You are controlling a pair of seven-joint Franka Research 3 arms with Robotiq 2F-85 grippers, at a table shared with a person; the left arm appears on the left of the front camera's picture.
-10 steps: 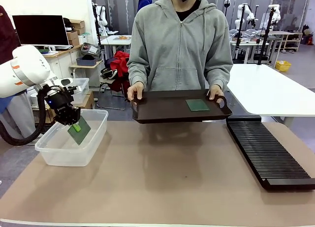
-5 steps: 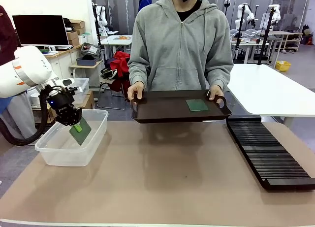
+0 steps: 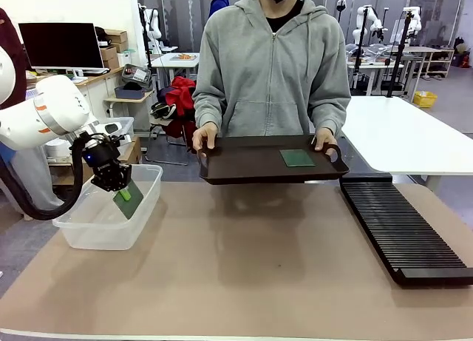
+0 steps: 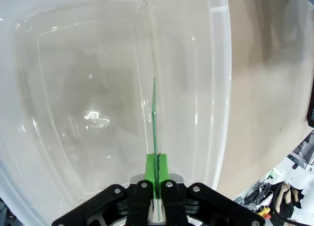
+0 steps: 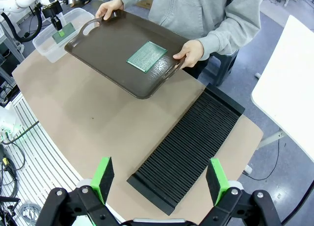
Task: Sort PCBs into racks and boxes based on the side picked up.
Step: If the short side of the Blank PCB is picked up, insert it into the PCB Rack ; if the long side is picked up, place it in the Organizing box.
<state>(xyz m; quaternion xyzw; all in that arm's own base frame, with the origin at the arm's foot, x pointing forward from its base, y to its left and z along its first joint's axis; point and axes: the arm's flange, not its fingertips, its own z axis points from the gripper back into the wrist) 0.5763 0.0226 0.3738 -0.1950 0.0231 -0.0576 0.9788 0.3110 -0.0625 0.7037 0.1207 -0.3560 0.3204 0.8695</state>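
Left claw [image 3: 120, 191] grips thin green square PCB [image 3: 129, 201] over clear plastic tub [image 3: 89, 236]; best released low, well inside.

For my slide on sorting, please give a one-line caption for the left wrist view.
Left pincer, shut on a green PCB seen edge-on, holds it over the clear box.

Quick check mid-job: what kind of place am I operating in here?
Looks like an indoor lab or workshop, probably set up for electronics handling: a worktable carrying a slotted rack and a clear tub, with a monitor and stacked cardboard boxes behind.
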